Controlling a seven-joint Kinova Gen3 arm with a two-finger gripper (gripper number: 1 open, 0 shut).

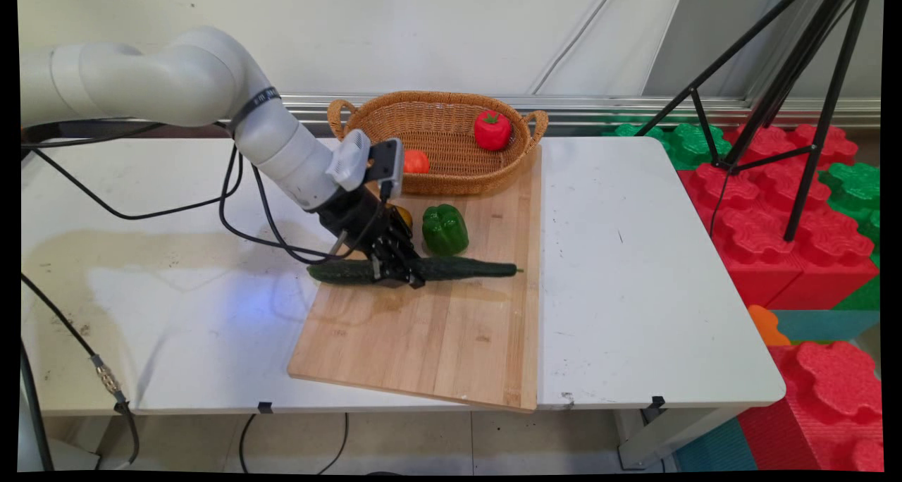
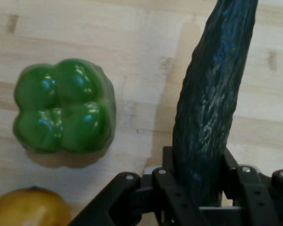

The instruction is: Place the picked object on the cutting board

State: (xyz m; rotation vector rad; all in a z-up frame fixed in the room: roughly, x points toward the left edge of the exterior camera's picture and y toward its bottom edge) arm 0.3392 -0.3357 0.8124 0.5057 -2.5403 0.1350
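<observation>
A long dark green cucumber (image 1: 465, 268) lies across the wooden cutting board (image 1: 437, 327), its left end past the board's edge. My gripper (image 1: 398, 270) is down on it near its left third, fingers shut around the cucumber (image 2: 212, 94). In the hand view the cucumber runs up between the fingers (image 2: 172, 188). A green bell pepper (image 1: 445, 229) (image 2: 63, 113) stands on the board just behind the cucumber. A yellow-orange fruit (image 2: 28, 207) (image 1: 403, 215) sits close beside the hand, partly hidden in the main view.
A wicker basket (image 1: 437, 172) at the board's far end holds a red pepper (image 1: 492, 130) and an orange item (image 1: 416, 161). Black cables (image 1: 239, 214) hang over the table's left. A tripod (image 1: 796, 101) and foam blocks (image 1: 775, 214) stand to the right.
</observation>
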